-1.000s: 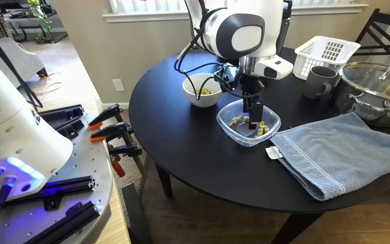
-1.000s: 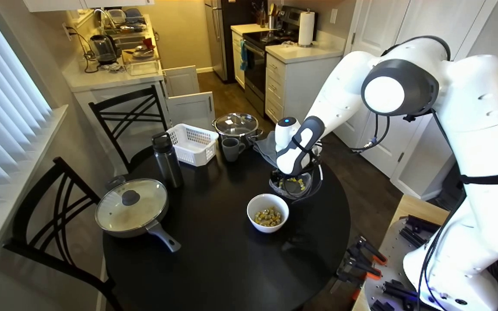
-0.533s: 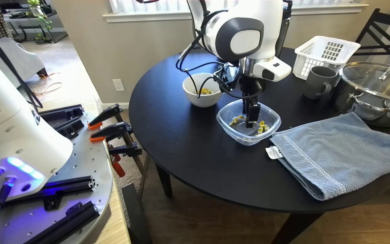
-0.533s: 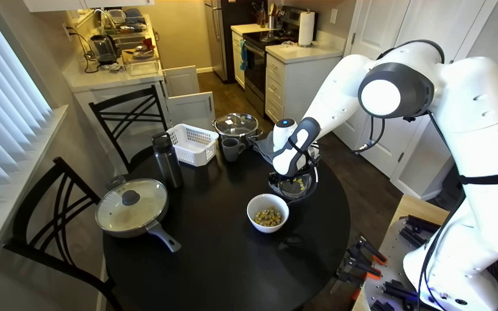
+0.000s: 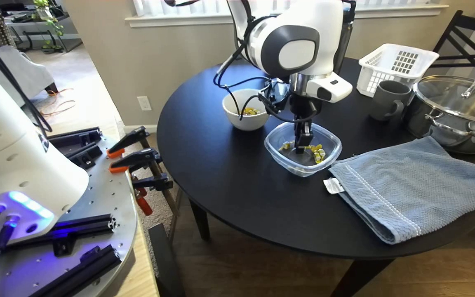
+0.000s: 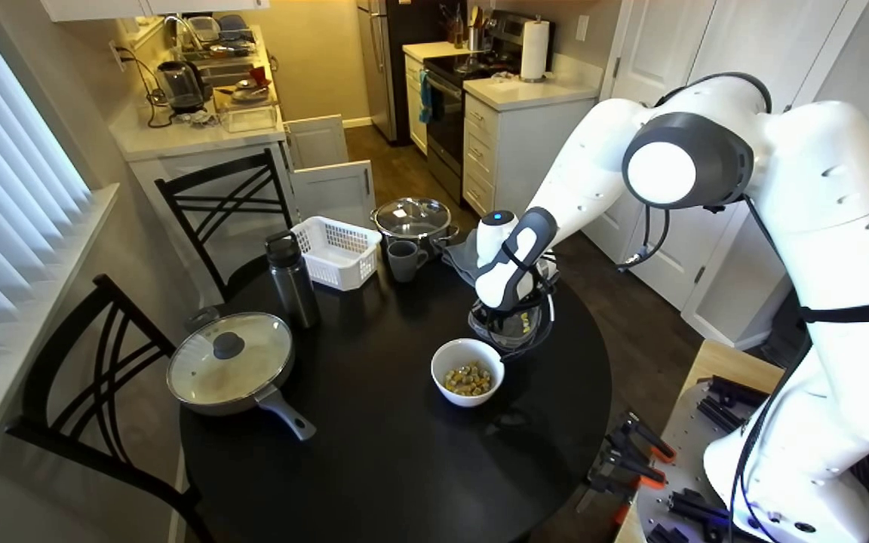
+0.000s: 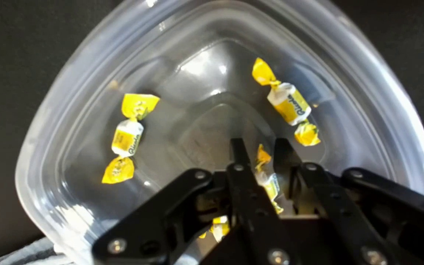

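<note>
A robot gripper (image 7: 260, 142) reaches into a clear container (image 5: 287, 164) on a dark table (image 5: 229, 185), jaws parted, a yellow-wrapped candy (image 7: 269, 185) between them in the wrist view; whether they touch it cannot be told. In an exterior view, a white bowl (image 5: 245, 121) stands left of the container, slightly farther back; a blue towel (image 5: 423, 185) lies right.

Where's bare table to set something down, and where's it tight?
Free: the table between lidded pan and white bowl; also the stretch bordered by clear container, blue towel and table edge. Tight: inside the container, with the end effector at a candy; mug, pot, basket grouped closely.
</note>
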Tool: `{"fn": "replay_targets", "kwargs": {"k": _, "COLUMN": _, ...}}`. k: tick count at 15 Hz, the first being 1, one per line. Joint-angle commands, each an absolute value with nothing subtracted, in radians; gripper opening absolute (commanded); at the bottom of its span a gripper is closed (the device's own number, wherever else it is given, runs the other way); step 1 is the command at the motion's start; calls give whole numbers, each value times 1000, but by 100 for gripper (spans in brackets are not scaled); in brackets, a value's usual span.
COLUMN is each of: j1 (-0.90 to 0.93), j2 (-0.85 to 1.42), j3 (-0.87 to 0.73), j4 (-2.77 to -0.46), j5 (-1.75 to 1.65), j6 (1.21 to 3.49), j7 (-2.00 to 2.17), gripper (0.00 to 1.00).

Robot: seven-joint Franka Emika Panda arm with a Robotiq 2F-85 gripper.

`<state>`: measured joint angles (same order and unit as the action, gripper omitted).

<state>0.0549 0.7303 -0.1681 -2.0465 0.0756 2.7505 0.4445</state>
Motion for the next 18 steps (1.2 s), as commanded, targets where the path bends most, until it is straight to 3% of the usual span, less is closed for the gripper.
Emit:
{"fn": "replay_targets", "kwargs": {"k": 1, "j1": 37, "j2": 718, "j3": -154, "j4": -2061, "j5": 106, "j6": 2750, "j7": 412, "gripper": 1}}
{"fn": "replay_targets", "kwargs": {"k": 9, "j1": 57, "j2": 580, "j3": -154, "j4": -2152, "j5": 89, "j6": 2770, "j7": 391, "gripper": 0}}
{"fn": "replay_targets", "kwargs": {"k": 18, "j1": -18, "j2": 329, "j3": 80, "j4": -2280, "j5": 221, "j6": 2577, "j7": 154, "gripper": 0}}
